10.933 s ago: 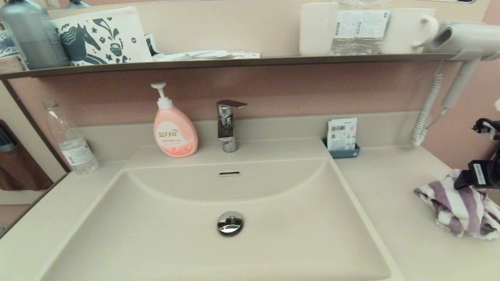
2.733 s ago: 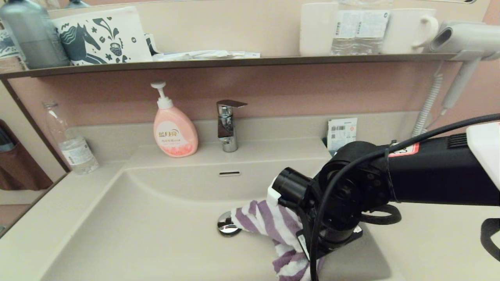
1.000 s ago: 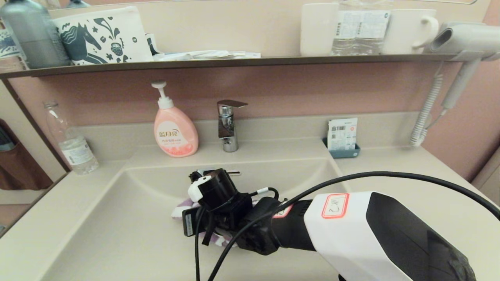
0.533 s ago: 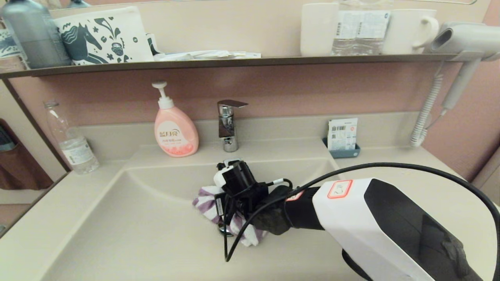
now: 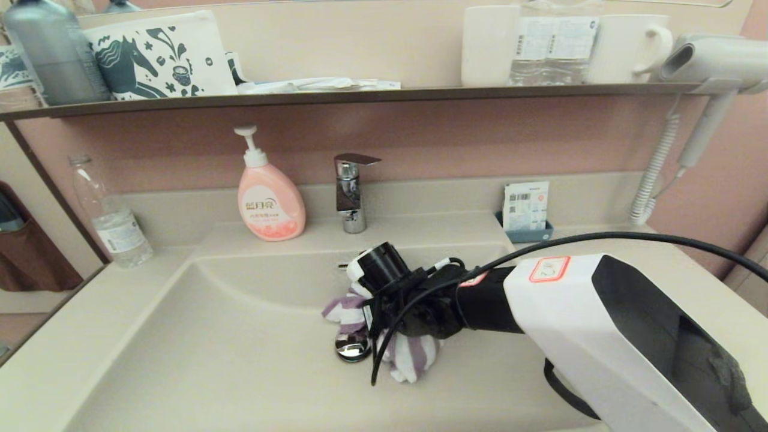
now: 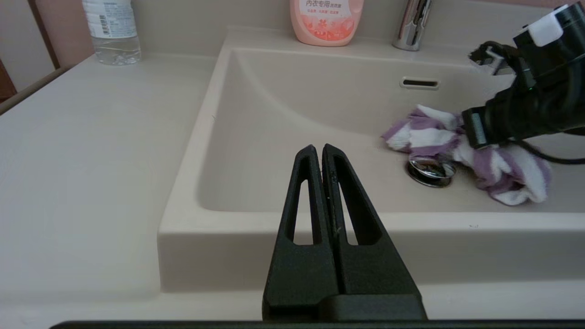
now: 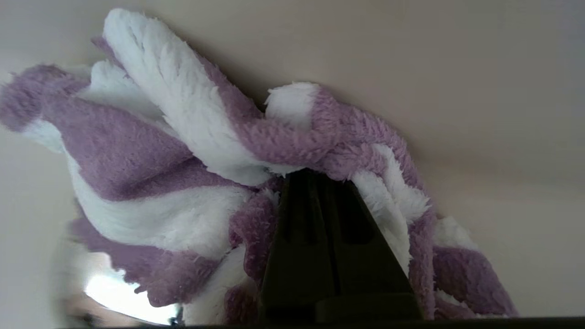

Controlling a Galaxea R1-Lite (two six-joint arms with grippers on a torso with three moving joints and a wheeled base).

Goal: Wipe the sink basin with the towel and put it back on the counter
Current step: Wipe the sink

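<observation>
Wiping the basin (image 5: 210,336) with the towel (image 5: 408,354)

Right gripper (image 7: 320,176) pinches the towel beside the drain (image 5: 352,347), frame centre; left gripper (image 6: 322,153) pressed together.

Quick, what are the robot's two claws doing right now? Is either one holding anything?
Left gripper: jaws shut, holding nothing, parked in front of the sink basin.
Right gripper: jaws shut on the towel, down in the basin beside the drain plug.
</observation>
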